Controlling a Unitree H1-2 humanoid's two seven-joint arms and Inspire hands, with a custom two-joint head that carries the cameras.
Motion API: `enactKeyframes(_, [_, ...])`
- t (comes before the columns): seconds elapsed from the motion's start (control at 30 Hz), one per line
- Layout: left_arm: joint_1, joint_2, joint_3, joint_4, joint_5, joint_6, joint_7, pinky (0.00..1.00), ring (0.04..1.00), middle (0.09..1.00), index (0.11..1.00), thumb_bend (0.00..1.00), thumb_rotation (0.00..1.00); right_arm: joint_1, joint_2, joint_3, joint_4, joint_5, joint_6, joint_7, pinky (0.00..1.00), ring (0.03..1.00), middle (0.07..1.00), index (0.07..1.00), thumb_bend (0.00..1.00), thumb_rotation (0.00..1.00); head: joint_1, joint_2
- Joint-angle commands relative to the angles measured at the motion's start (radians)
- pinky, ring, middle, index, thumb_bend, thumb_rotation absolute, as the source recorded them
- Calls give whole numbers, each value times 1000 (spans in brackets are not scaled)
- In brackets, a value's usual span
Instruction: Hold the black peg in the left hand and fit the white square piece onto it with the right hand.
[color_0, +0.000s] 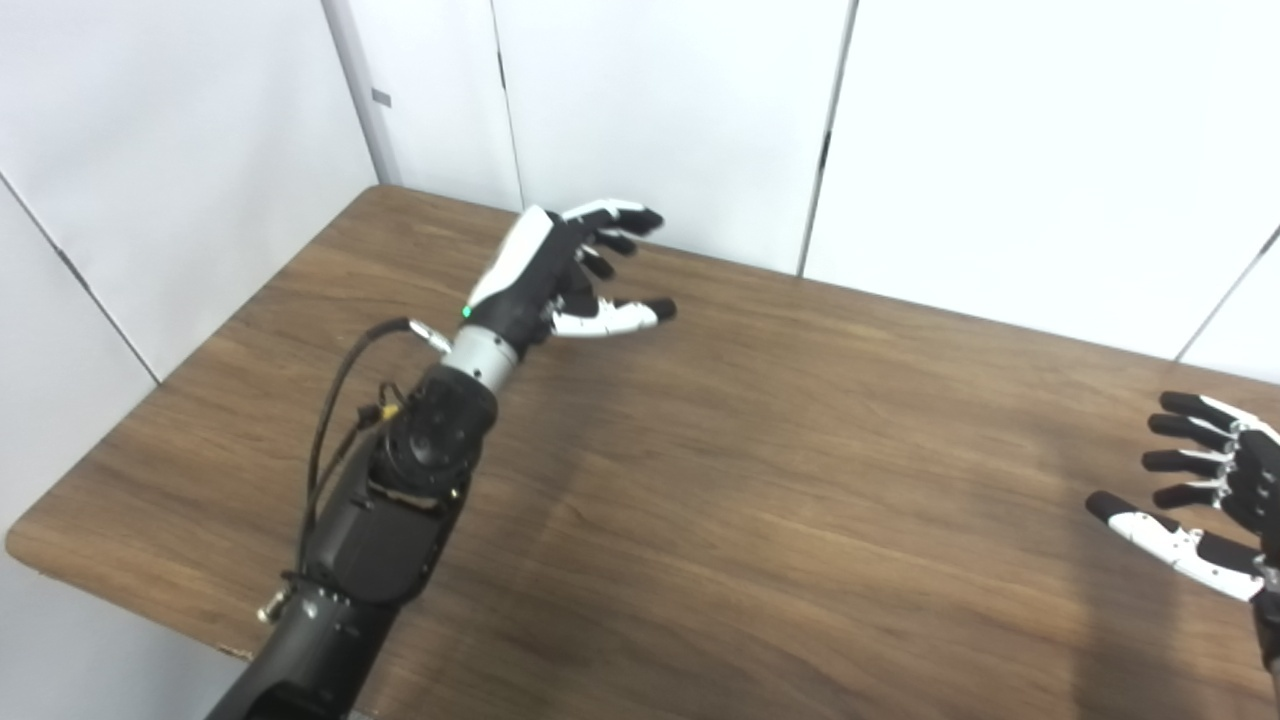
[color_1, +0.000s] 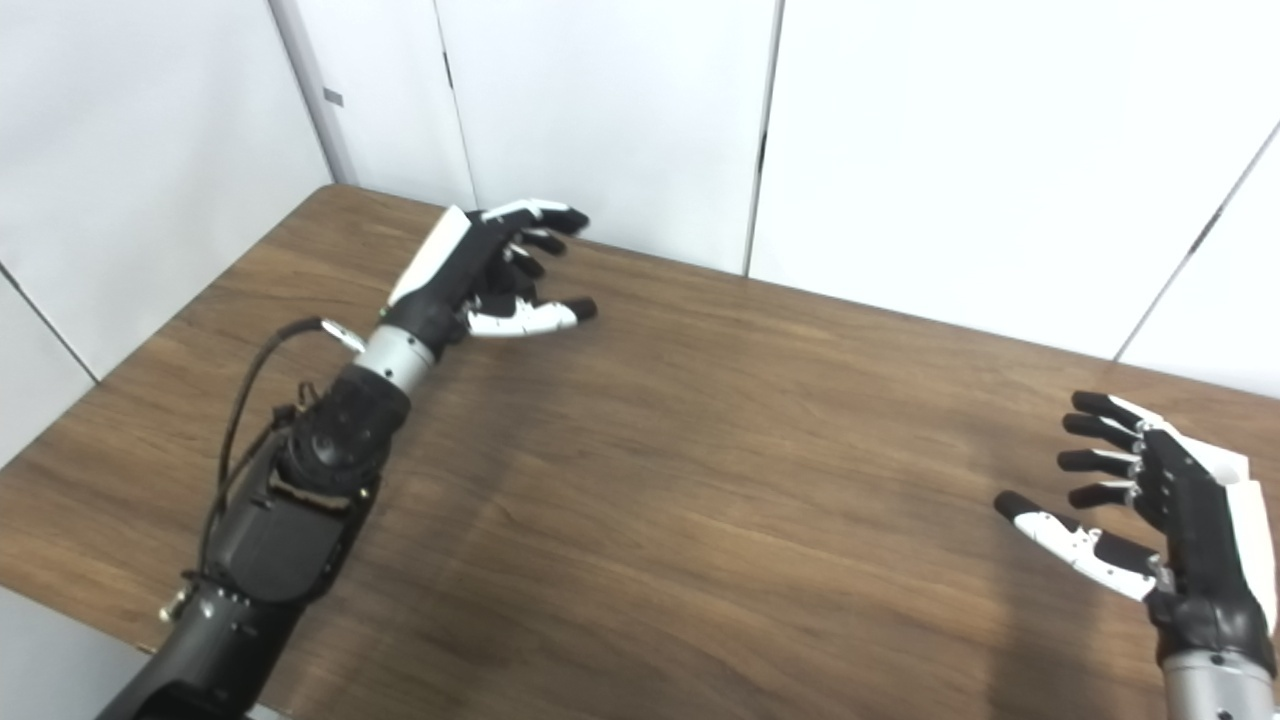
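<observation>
We judge the task to be at its starting condition, with no step completed. Our left hand is raised over the far left part of the wooden surface, with its fingers spread apart and its thumb extended; it holds nothing. Our right hand is positioned at the near right edge of the scene, also with its fingers apart and nothing between them. The two hands are well apart, one on each side of the surface. Neither the black peg nor the white square piece appears in either view: the visible part of the surface carries no object, and we cannot tell where the two parts are located. White wall panels stand behind the far edge of the surface. All steps therefore remain, in our judgement: the peg must be located and taken into our left hand, the square piece must be located and taken into our right hand, and the two must then be brought together, aligned and seated. No alignment can be assessed at this stage, because neither part is in view.
</observation>
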Motion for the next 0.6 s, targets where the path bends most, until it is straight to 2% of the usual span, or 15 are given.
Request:
enactKeyframes(0.0, [-58, 26, 16, -37, 26, 25, 14, 698, 792, 797, 739, 810, 223, -29, -7, -6, -34, 6, -16, 1, 495, 634, 726, 749, 576, 0, 1, 1])
enactKeyframes(0.1, [-78, 40, 20, -43, 75, 61, 27, 682, 797, 798, 738, 811, 220, -27, -11, -5, -37, 11, -18, 5, 500, 637, 728, 754, 571, 0, 1, 1])
enactKeyframes(0.23, [-106, 87, 9, -21, 156, 64, 31, 663, 801, 809, 767, 805, 213, -26, -16, -6, -34, 15, -27, 5, 497, 625, 722, 754, 570, 0, -2, -1])
enactKeyframes(0.37, [-131, 136, -9, 17, 237, 71, 26, 721, 874, 869, 809, 820, 231, -23, -10, -8, -32, 16, -38, -5, 488, 614, 716, 748, 568, 0, -3, -3])
enactKeyframes(0.57, [-164, 184, -31, 79, 314, 76, 37, 751, 883, 890, 840, 892, 290, -19, -5, -12, -40, 18, -55, -12, 472, 608, 714, 739, 550, 0, -2, -5])
